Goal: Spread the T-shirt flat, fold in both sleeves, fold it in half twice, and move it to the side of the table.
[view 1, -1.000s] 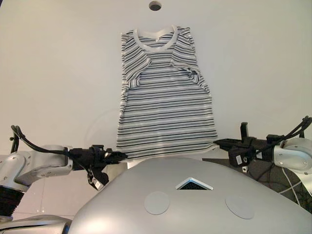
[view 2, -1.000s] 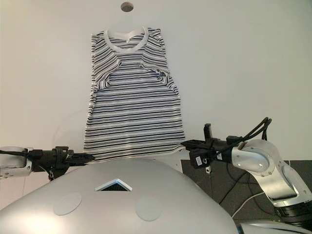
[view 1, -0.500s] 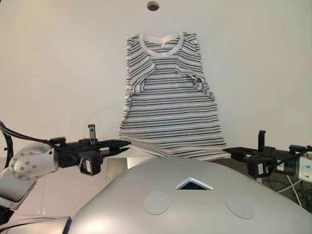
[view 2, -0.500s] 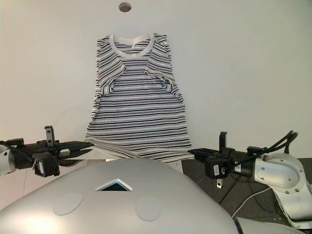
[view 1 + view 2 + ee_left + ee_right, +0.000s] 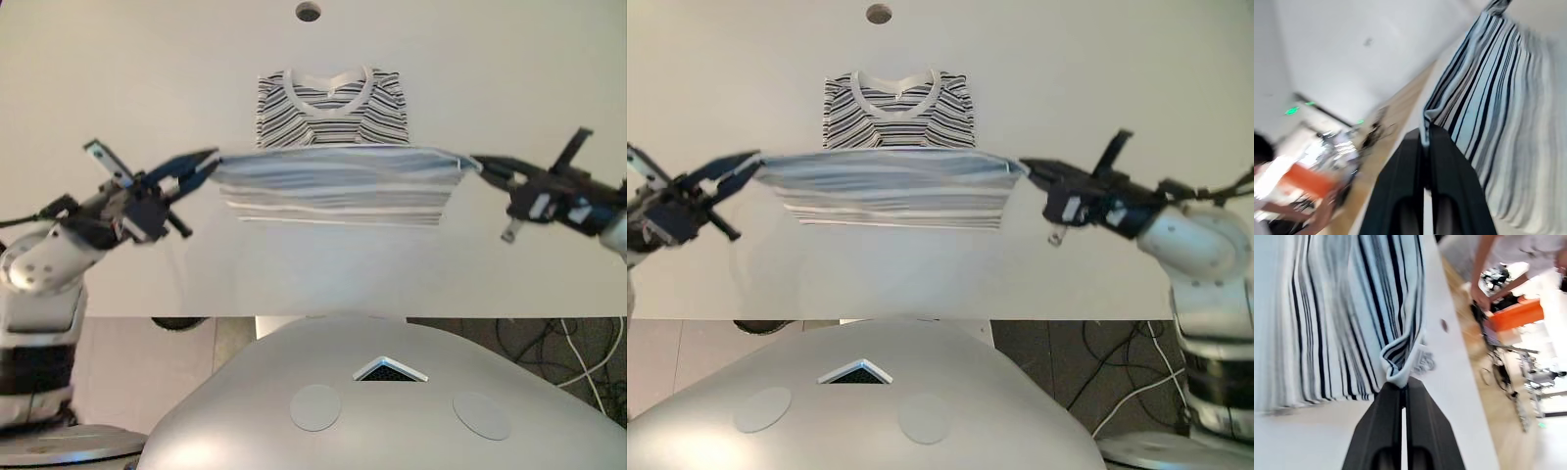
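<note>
The striped T-shirt (image 5: 333, 98) lies on the white table (image 5: 118, 78) with its collar at the far end and both sleeves folded in. Its hem (image 5: 338, 168) is lifted off the table and stretched level above the shirt's middle. My left gripper (image 5: 208, 164) is shut on the hem's left corner (image 5: 1426, 128). My right gripper (image 5: 470, 163) is shut on the hem's right corner (image 5: 1400, 369). The lifted cloth hides the shirt's middle.
A small round hole (image 5: 309, 12) sits in the table beyond the collar. Bare table stretches on both sides of the shirt. Past the table's near edge, cables (image 5: 1117, 382) lie on the dark floor at the right.
Both grippers have risen from the table's near edge and moved toward the collar, carrying the hem up and over the shirt's middle.
</note>
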Robot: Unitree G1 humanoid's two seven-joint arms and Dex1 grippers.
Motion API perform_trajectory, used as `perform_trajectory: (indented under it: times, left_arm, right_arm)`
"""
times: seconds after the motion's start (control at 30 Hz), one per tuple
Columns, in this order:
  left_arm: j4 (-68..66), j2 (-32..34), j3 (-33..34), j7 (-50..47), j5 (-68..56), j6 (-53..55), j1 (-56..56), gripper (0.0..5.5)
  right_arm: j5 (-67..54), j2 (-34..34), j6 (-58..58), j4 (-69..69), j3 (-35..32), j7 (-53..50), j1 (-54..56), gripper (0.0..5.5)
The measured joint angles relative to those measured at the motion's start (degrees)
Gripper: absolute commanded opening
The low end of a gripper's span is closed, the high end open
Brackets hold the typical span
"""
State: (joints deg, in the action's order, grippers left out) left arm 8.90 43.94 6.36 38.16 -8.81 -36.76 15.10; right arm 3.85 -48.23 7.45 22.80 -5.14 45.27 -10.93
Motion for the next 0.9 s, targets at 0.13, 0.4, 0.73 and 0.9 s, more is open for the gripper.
perform_trajectory:
  times: [0.13, 0.4, 0.73, 0.9]
  left_arm:
    - [-12.7, -4.9, -3.1, -4.9, 8.9, 1.6, -11.9, 0.00]
    - [-40.1, -10.9, -11.6, -12.1, 23.2, -1.6, -32.5, 0.00]
    - [-69.5, -17.3, -18.0, -24.0, 31.6, -4.8, -48.7, 0.63]
    - [-76.4, -18.7, -21.0, -30.9, 34.9, -1.4, -50.8, 1.26]
  right_arm:
    - [3.8, 3.5, -2.8, -12.5, 8.0, -0.4, 15.0, 0.03]
    - [10.2, 12.6, 2.4, -46.7, 19.0, -0.9, 38.0, 0.03]
    - [15.9, 22.1, 12.7, -80.8, 22.4, -13.3, 54.5, 0.60]
    - [18.2, 24.2, 12.2, -90.0, 23.1, -21.0, 56.1, 0.94]
